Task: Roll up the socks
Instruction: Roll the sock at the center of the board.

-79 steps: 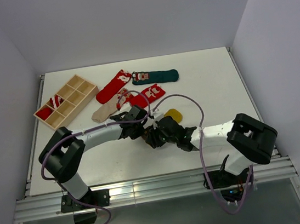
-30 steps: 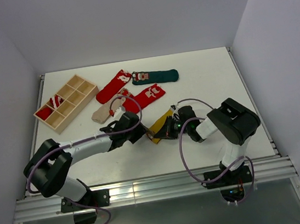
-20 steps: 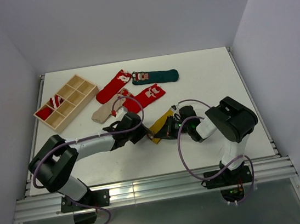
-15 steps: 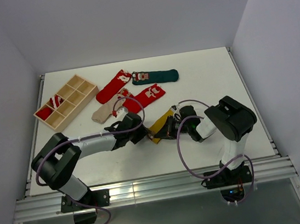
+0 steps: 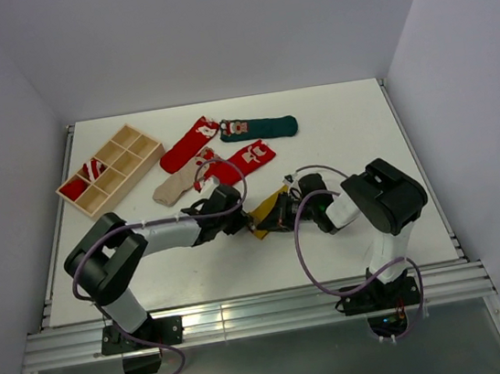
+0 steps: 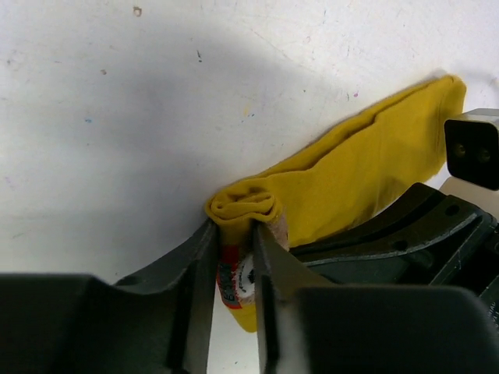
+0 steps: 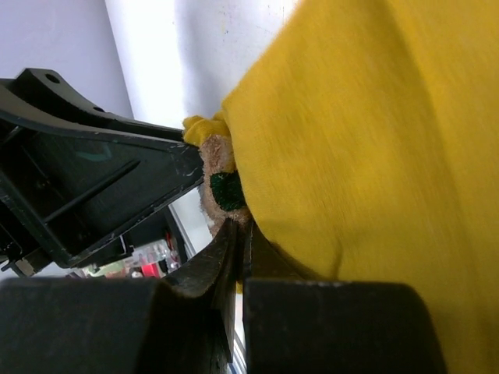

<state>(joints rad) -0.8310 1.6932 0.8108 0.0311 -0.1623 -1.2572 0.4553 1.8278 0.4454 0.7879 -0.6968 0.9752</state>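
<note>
A mustard yellow sock (image 5: 269,208) lies at the table's middle front, between my two grippers. My left gripper (image 5: 242,221) is shut on its rolled left end (image 6: 243,209), where a red-and-white patch shows between the fingers (image 6: 204,257). The rest of the sock (image 6: 366,160) lies flat toward the upper right. My right gripper (image 5: 279,219) is shut on the sock's near edge, just right of the roll. In the right wrist view the yellow fabric (image 7: 366,132) drapes over its closed fingers (image 7: 226,253). A beige and green patch sits by the tips.
A beige sock (image 5: 173,189), two red socks (image 5: 187,144) (image 5: 242,162) and a dark green sock (image 5: 259,129) lie further back. A wooden compartment tray (image 5: 130,147) at the back left holds a red-and-white striped sock (image 5: 91,169).
Since 2.6 s ago my right arm has folded up and its wrist has turned, and the sock's near end is between the grippers. In the last second only my left arm's elbow shifted.
</note>
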